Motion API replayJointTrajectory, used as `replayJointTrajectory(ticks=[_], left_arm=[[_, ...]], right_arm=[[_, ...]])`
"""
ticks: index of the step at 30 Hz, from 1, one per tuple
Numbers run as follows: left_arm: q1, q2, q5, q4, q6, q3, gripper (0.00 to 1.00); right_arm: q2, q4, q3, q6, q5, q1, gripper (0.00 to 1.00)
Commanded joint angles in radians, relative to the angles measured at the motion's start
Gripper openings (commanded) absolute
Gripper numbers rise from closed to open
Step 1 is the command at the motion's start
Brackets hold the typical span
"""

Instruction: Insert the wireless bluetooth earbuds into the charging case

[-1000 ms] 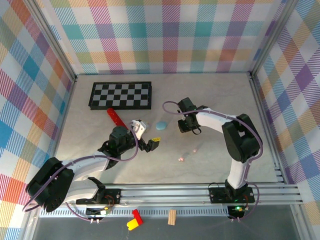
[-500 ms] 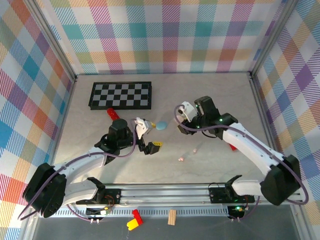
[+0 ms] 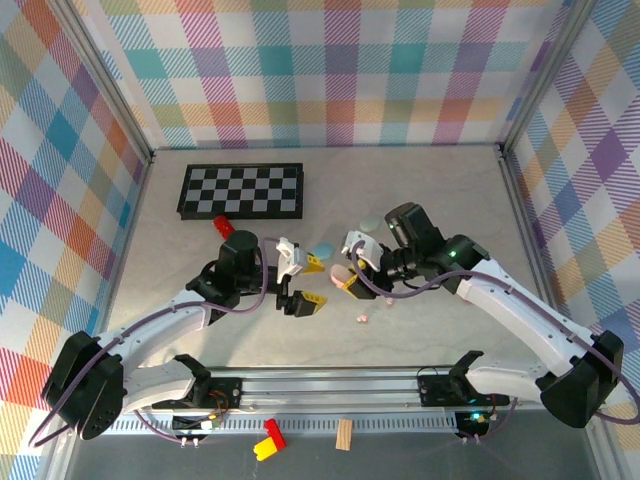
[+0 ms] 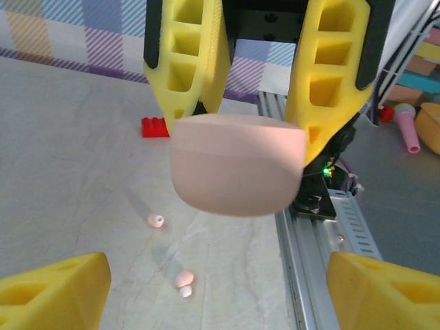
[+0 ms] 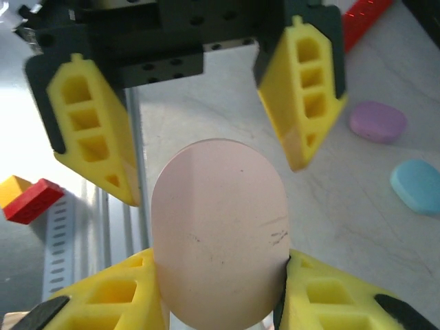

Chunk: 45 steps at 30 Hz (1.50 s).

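The right gripper (image 4: 244, 124) had swung over to meet the left gripper (image 4: 220, 295); we saw it pinching a pink charging case (image 4: 237, 165), the left spread wide, earbuds (image 4: 156, 221) blurred.

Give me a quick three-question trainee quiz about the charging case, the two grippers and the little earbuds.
1. Multiple choice: what colour is the oval plastic charging case clamped in the right gripper? A blue, B pink, C purple.
2. True or false: the left gripper stands open.
3. Fill in: the tiny pale plastic earbuds lie loose on the ___.
Key: 1 B; 2 true; 3 table.
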Motion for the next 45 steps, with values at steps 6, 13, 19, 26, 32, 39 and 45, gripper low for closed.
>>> replayJointTrajectory(ticks=[6, 13, 19, 26, 32, 39, 45], left_arm=[[-0.029, -0.013, 0.071, -0.037, 0.037, 0.038, 0.76], [-0.032, -0.003, 0.1, -0.014, -0.013, 0.045, 0.68], [-0.036, 0.004, 0.113, -0.012, -0.029, 0.05, 0.61], [-0.038, 0.018, 0.122, -0.004, -0.053, 0.057, 0.55], [-0.038, 0.025, 0.123, -0.005, -0.058, 0.061, 0.47], [-0.038, 0.032, 0.121, 0.003, -0.071, 0.062, 0.45], [-0.038, 0.037, 0.129, 0.009, -0.069, 0.062, 0.36]], right_arm=[[0.059, -0.027, 0.058, -0.055, -0.115, 0.029, 0.3], [0.077, -0.024, 0.056, -0.06, -0.113, 0.032, 0.3], [0.09, -0.037, 0.058, -0.072, -0.116, 0.034, 0.3], [0.099, -0.04, 0.058, -0.081, -0.106, 0.035, 0.29], [0.101, -0.034, 0.056, -0.081, -0.097, 0.035, 0.29], [0.105, -0.029, 0.052, -0.08, -0.073, 0.035, 0.29], [0.102, -0.022, 0.047, -0.077, -0.064, 0.039, 0.29]])
